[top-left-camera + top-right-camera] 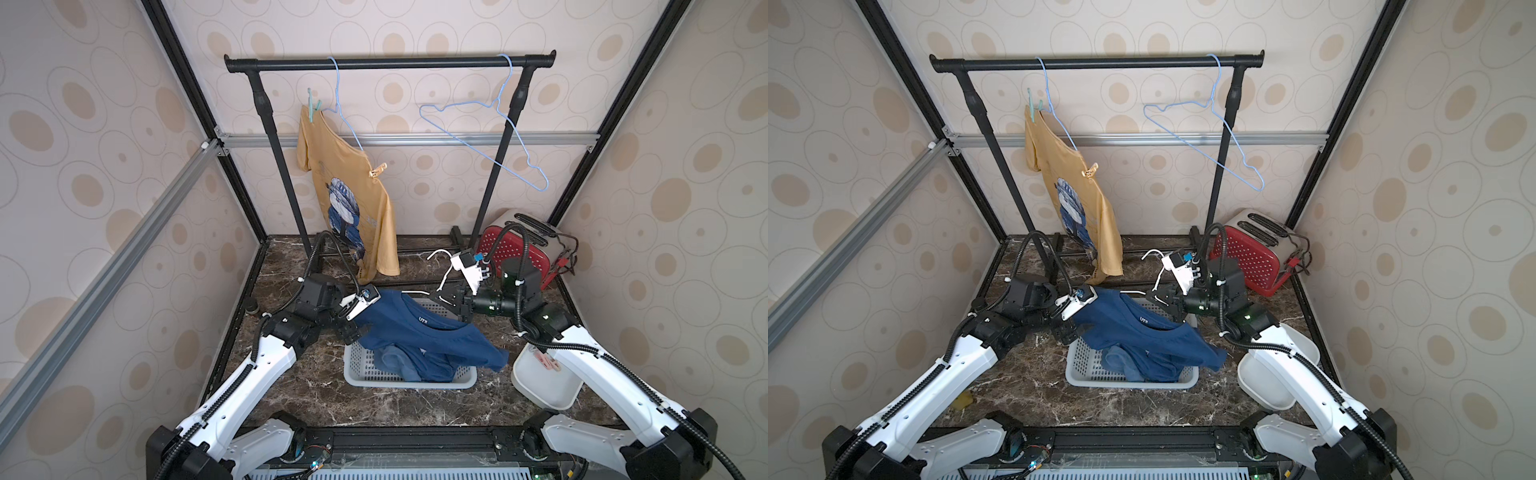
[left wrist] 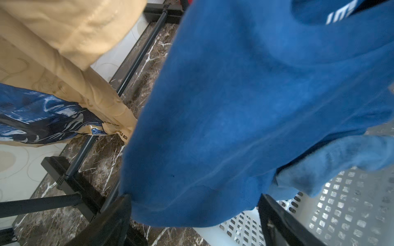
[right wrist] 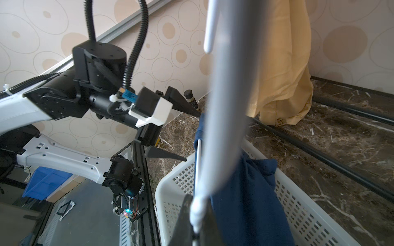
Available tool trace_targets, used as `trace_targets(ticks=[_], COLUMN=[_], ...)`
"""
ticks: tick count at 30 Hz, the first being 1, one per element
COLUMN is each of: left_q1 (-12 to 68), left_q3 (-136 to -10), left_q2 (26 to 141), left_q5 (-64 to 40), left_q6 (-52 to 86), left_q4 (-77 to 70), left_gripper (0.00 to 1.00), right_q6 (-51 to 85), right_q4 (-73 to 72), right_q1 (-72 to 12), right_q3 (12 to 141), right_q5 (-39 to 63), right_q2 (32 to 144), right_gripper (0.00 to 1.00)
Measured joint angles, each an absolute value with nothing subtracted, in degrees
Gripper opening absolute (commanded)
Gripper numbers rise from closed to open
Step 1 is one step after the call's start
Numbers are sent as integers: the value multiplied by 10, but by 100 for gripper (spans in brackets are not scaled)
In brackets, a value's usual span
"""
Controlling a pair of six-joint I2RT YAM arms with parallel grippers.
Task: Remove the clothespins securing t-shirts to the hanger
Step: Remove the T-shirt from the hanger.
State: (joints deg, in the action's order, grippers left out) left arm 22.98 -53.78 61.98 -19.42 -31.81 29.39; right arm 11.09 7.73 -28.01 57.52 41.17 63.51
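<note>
Marble tabletop (image 1: 316, 395) with basket (image 1: 409, 383), tub (image 1: 540, 388), toaster (image 1: 515, 253)

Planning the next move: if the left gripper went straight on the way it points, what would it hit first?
Most likely the navy t-shirt: its fabric hangs right before the open left gripper, above the white basket; whether they already touch is unclear.

The mustard-yellow t-shirt (image 1: 353, 195) bears a blue-and-white print. There is a teal clothespin (image 1: 312, 107), a tan clothespin (image 1: 378, 170), a navy t-shirt (image 1: 415, 328), a paler blue t-shirt (image 1: 392, 362) and a white hanger (image 3: 226, 106). The basket (image 1: 407, 382) is white, the toaster (image 1: 505, 249) red with white dots, the table (image 1: 316, 395) dark, white-veined marble.
</note>
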Motion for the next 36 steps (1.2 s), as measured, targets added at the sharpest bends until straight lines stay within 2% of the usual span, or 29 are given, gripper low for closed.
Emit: trace_targets(ticks=[7,10,14,17,24,36], left_q1=[180,180,180,180,180,171], left_q3=[-551,-560,-565,-566,-566,-566], left_q2=[644,664,688,691,677,668], left_q5=[-261,-277,-282,-276,-257,-201], left_q6=[-335,-344,-349,-347,-335,-235], left_q4=[293,292,292,290,264,232], left_gripper=[77,67,46,25,0,0], right_q6=[99,97,93,86,69,16], right_q4=[81,82,88,94,102,110], right_q1=[-280,-280,-280,-280,-280,-280], right_q3=[575,575,575,575,575,558], right_q5=[418,420,422,422,418,399], right_q2=[622,620,616,611,597,556], right_gripper=[0,0,0,0,0,0])
